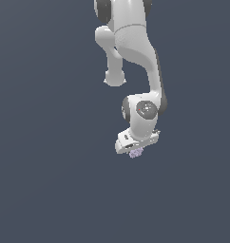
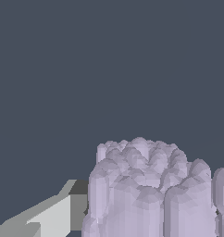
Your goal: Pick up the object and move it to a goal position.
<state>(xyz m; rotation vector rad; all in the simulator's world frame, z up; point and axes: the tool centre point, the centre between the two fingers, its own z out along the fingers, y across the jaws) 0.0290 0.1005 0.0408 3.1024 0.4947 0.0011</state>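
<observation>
The object [image 1: 135, 153] is a tiny pale lavender bumpy lump sitting right under the white hand of my gripper [image 1: 136, 149] in the exterior view. The fingers themselves are hidden there by the hand and the lump. In the wrist view the object [image 2: 146, 190] looms large and close, and one pale finger [image 2: 53, 217] presses against its side. The other finger is out of frame. The gripper looks shut on the object.
A plain dark grey-blue surface fills both views. The white arm [image 1: 136, 52] comes down from the top of the exterior view. No goal marker shows.
</observation>
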